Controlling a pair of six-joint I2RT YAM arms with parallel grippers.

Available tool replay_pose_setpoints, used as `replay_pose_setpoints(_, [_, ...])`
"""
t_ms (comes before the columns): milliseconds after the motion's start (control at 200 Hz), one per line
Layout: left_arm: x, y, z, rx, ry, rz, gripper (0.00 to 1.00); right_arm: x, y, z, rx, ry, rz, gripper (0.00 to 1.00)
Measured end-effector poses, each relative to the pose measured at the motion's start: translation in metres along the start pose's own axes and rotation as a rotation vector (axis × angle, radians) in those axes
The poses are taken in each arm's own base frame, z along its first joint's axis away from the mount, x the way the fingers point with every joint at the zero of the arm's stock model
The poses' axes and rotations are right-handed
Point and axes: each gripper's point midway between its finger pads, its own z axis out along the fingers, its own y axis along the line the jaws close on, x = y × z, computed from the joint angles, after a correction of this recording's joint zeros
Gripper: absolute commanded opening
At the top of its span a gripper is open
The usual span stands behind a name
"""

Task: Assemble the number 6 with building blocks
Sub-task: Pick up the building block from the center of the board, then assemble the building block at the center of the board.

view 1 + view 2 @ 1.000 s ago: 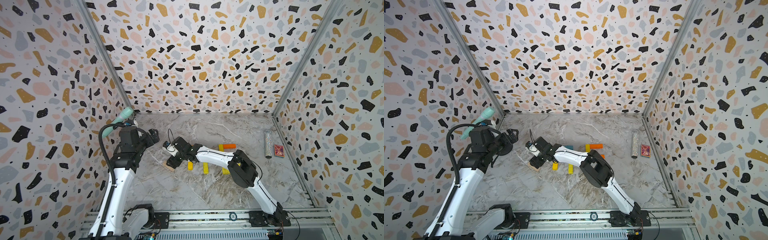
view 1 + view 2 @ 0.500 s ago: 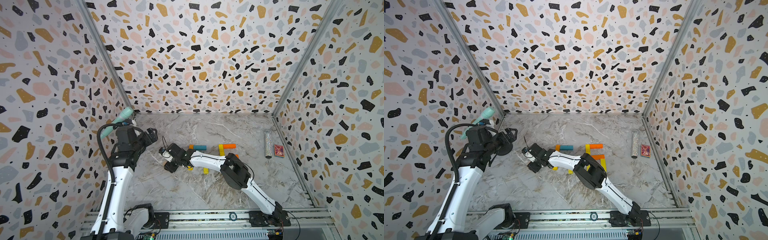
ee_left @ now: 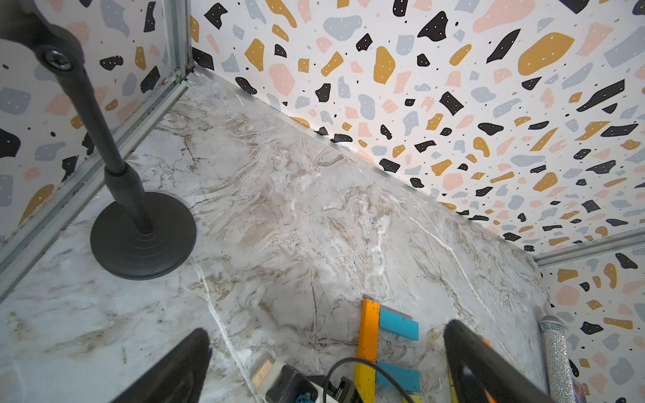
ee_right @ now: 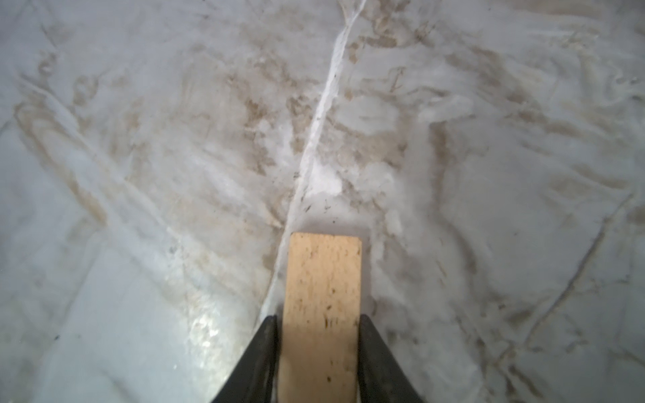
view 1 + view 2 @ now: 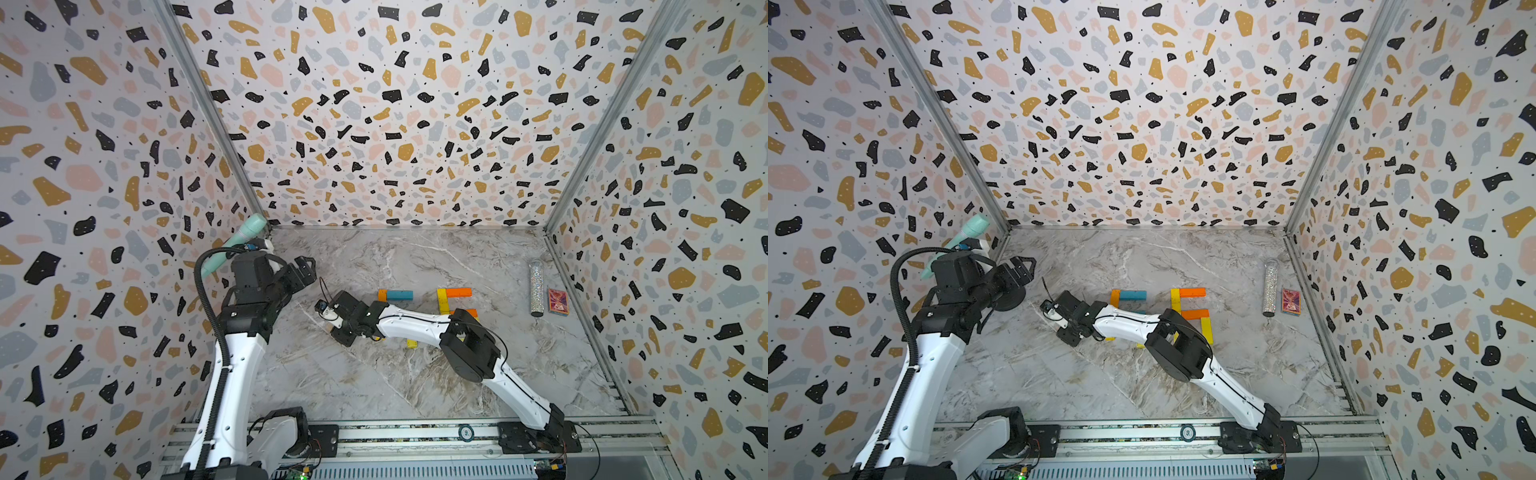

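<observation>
Two dark fingers (image 4: pixel 268 349) of the right gripper (image 4: pixel 319 319) pinch the long edges of a plain pale wooden plank (image 4: pixel 323 296) lying flat on the marble tabletop (image 4: pixel 139 139). Its long axis runs straight out from the jaws, free end pointing away. It sits left of the orange and yellow upright, not touching. The left gripper (image 3: pixel 328 331) hangs with its jaws spread wide.
</observation>
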Motion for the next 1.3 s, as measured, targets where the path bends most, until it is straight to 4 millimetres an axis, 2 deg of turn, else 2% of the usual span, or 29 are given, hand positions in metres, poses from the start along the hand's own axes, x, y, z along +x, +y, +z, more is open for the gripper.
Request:
replay_pose_setpoints(100, [0.0,0.0,0.0,-0.001,0.001,0.002,0.99,0.008,0.004,-0.007,-0.003,-0.007,-0.021,0.29])
replay_pose_setpoints(220, [0.002,0.001,0.0,-0.003,0.007,0.003,0.99,0.034,0.013,-0.03,-0.041,-0.005,-0.041,0.28])
replay_pose_setpoints(320, [0.005,0.0,0.0,0.005,0.024,0.004,0.99,0.051,0.022,-0.06,-0.104,-0.031,-0.058,0.28])
replay_pose_setpoints(446, [0.012,-0.005,-0.001,0.043,0.039,0.005,0.99,0.057,0.019,-0.109,-0.168,-0.124,-0.075,0.28])
replay_pose_setpoints(531, [0.028,-0.005,-0.001,0.075,0.059,-0.005,1.0,0.062,0.01,-0.137,-0.174,-0.177,-0.101,0.28])
replay_pose_setpoints(591, [0.047,-0.002,0.003,0.095,0.083,-0.022,0.97,0.068,0.005,-0.145,-0.165,-0.189,-0.118,0.28])
replay_pose_setpoints(671, [0.081,0.006,0.011,0.104,0.144,-0.053,0.94,0.081,0.008,-0.145,-0.175,-0.179,-0.148,0.28])
replay_pose_setpoints(761, [0.121,0.016,0.02,0.1,0.226,-0.087,0.85,0.101,0.015,-0.139,-0.192,-0.137,-0.172,0.28])
replay_pose_setpoints(896, [0.162,0.022,0.024,0.108,0.29,-0.126,0.76,0.111,0.019,-0.133,-0.203,-0.108,-0.21,0.29])
replay_pose_setpoints(1131, [0.206,0.015,0.026,0.151,0.327,-0.154,0.7,0.132,0.02,-0.112,-0.186,-0.037,-0.252,0.33])
replay_pose_setpoints(1216, [0.216,0.017,0.028,0.146,0.33,-0.169,0.68,0.14,0.022,-0.105,-0.175,-0.008,-0.27,0.41])
replay_pose_setpoints(1297, [0.223,0.018,0.03,0.147,0.321,-0.189,0.65,0.136,0.024,-0.103,-0.165,-0.013,-0.287,0.47])
